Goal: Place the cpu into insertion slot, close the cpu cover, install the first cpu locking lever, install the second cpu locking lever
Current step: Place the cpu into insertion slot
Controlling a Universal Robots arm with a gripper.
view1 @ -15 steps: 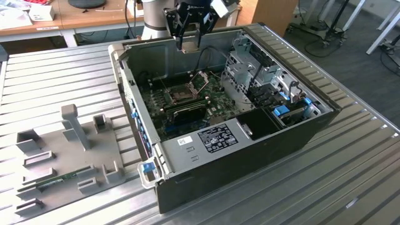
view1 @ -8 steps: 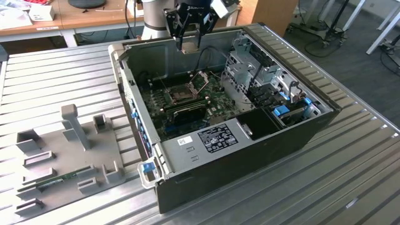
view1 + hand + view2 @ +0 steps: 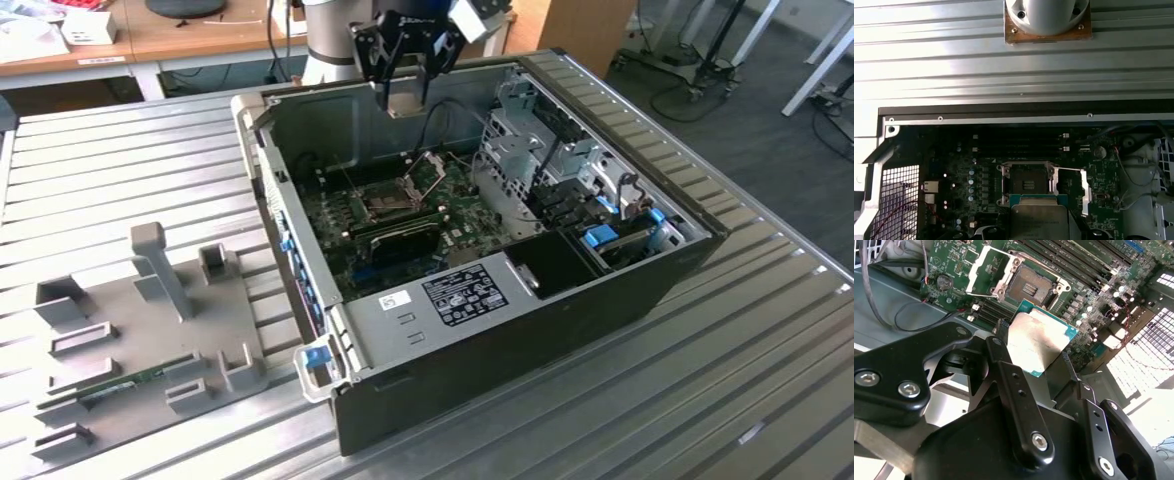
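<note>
The arm hangs upright over the open computer case (image 3: 561, 350), its gripper (image 3: 402, 98) pointing down. The jaws clamp the cpu (image 3: 1036, 337) by its edges above the bare insertion slot (image 3: 1030, 287).

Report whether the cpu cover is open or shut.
Open. In the second wrist view the cpu cover is swung away from the insertion slot, whose contact field is bare; the tool holds the cpu.

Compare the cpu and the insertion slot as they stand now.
The cpu shows a dull grey metal top edged in green; the insertion slot is a dark recess with a silvery rim. The cpu is held off the board in the claw; the slot sits in the board, empty, its cpu cover swung open. Both are square.
</note>
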